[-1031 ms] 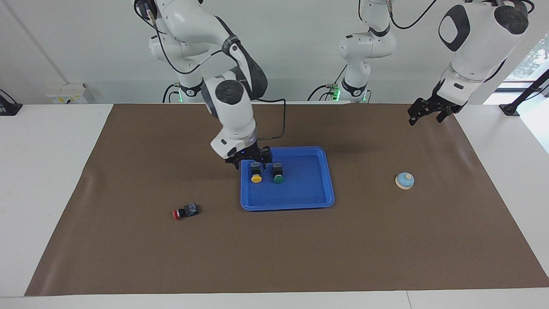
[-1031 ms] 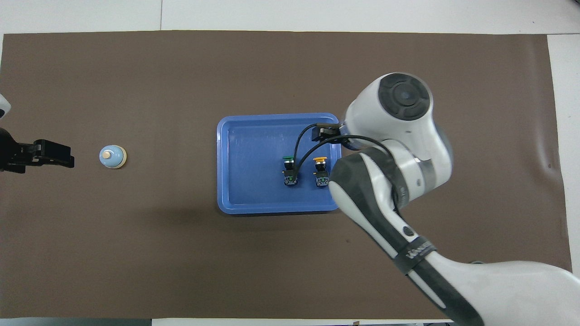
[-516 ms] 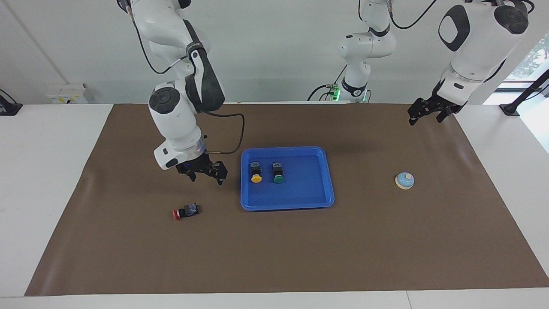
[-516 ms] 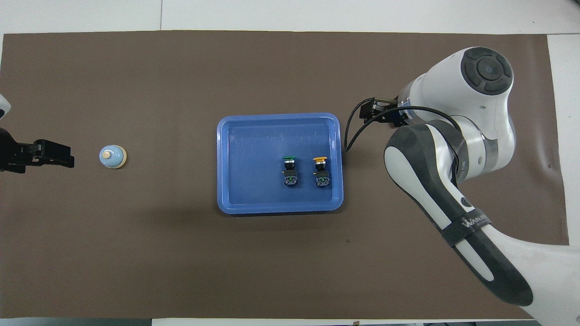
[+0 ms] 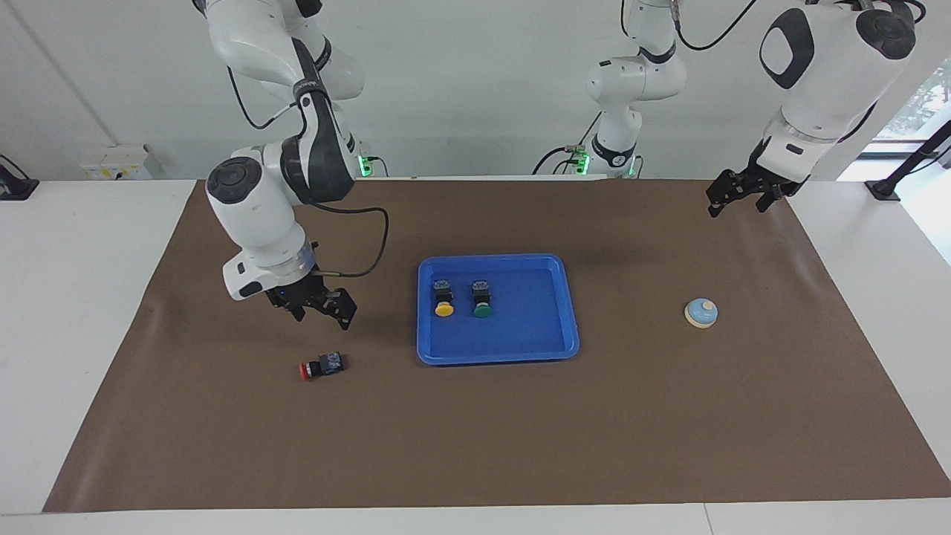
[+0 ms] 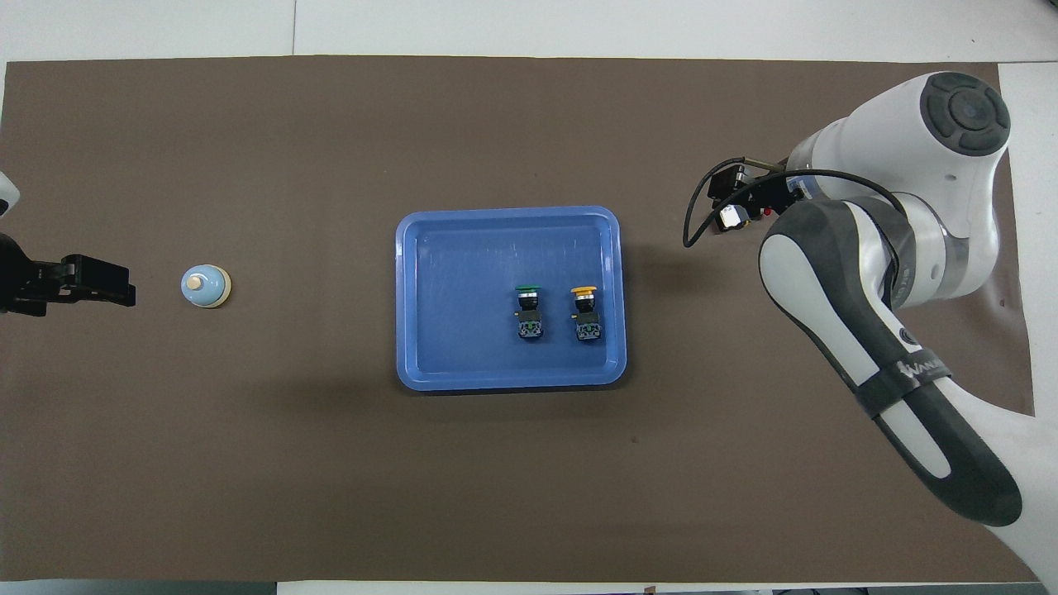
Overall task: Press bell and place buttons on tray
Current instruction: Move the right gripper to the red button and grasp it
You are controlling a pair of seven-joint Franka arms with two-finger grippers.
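Facing view
Tabletop (image 5: 89, 312): white, smooth, covered across most of its width by a matte brown mat (image 5: 631, 431) with faint creases.
Tray (image 5: 535, 343): shallow blue plastic rectangle, rounded corners, raised rim, at the middle of the mat.
Yellow button (image 5: 443, 299): black-grey body with a round domed cap, lying in the tray toward the right arm's end, cap pointing away from the robots.
Green button (image 5: 482, 299): same build, lying just beside the yellow one, parallel to it, the two apart.
Red button (image 5: 321, 365): lying on its side on the mat, outside the tray, toward the right arm's end of the tabletop.
Bell (image 5: 700, 313): small light-blue dome on a cream base with a cream knob, on the mat toward the left arm's end, well apart from the tray.
Right claw (image 5: 321, 310): black fingers spread, empty, raised over the mat near the red button, not touching it.
Left claw (image 5: 735, 197): black, spread, empty, held up over the mat's corner at the robots' edge; this arm waits.

Overhead view
Tray (image 6: 430, 364): glossy floor with fine scuffs; green button (image 6: 529, 311) and yellow button (image 6: 585, 312) lie in the half toward the right arm.
Bell (image 6: 205, 286): round, knob centred.
Left claw (image 6: 83, 279): at the frame's edge, beside the bell, apart from it.
Right claw (image 6: 736, 207): mostly visible beside its own white wrist.
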